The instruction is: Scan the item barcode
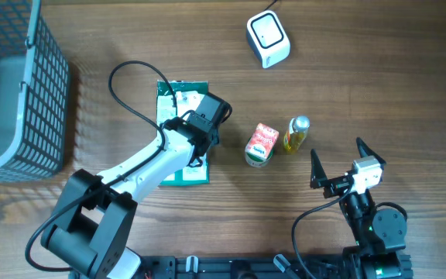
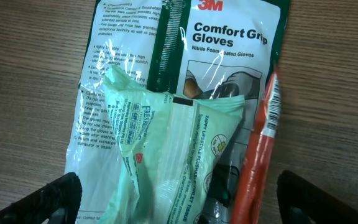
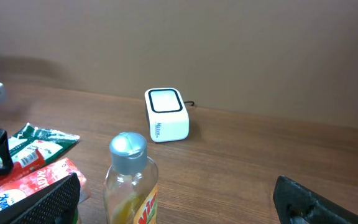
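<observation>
The left gripper [image 2: 179, 198] hangs over the pale green plastic packet of wipes [image 2: 173, 155], its 2 fingers [image 2: 55, 196] spread wide apart and clear of the packet; the packet lies loose, slightly tilted, on top of the flat green-and-white 3M gloves package [image 2: 229, 37] on the brown wooden table [image 1: 362, 77]. The small white box scanner [image 1: 268, 39] stands well apart, at the table's far edge. The right gripper [image 1: 339, 159] is also spread open and holds nothing; it sits near the clear yellow bottle with a silver cap [image 1: 296, 134], which stands beside the red-and-white labelled pack [image 1: 261, 144]. A grey mesh basket [image 1: 45, 85] stands at the far left.
</observation>
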`<control>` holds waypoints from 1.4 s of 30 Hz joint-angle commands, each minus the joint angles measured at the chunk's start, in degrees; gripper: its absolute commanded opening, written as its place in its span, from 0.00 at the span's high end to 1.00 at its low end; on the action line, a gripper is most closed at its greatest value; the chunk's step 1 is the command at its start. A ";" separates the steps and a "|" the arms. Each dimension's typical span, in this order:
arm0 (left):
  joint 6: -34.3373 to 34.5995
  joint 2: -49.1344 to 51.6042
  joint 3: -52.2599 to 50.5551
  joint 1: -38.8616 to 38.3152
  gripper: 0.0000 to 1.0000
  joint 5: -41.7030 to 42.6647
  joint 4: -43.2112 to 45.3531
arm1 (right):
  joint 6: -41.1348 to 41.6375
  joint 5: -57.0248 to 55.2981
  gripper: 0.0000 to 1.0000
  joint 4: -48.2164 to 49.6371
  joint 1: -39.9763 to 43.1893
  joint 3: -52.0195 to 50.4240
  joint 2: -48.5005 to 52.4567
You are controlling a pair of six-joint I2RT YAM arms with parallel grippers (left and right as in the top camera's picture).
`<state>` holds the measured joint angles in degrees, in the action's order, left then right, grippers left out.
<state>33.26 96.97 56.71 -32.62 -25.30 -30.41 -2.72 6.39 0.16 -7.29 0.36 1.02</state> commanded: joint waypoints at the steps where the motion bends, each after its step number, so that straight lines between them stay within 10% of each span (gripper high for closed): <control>1: -0.02 0.57 -0.37 0.37 0.04 0.39 -0.02 | -0.26 0.07 0.00 0.20 0.17 -0.07 -0.11; 25: -7.56 -12.96 12.76 22.08 0.00 10.51 -11.45 | -0.26 0.09 0.00 0.20 0.17 -0.07 -0.11; 42: -7.54 -12.96 12.74 22.77 0.00 10.54 -11.45 | -0.26 0.07 0.00 0.20 0.17 -0.07 -0.11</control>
<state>26.76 83.68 69.71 -10.11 -15.07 -41.85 -2.72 6.39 0.16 -7.29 0.36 1.02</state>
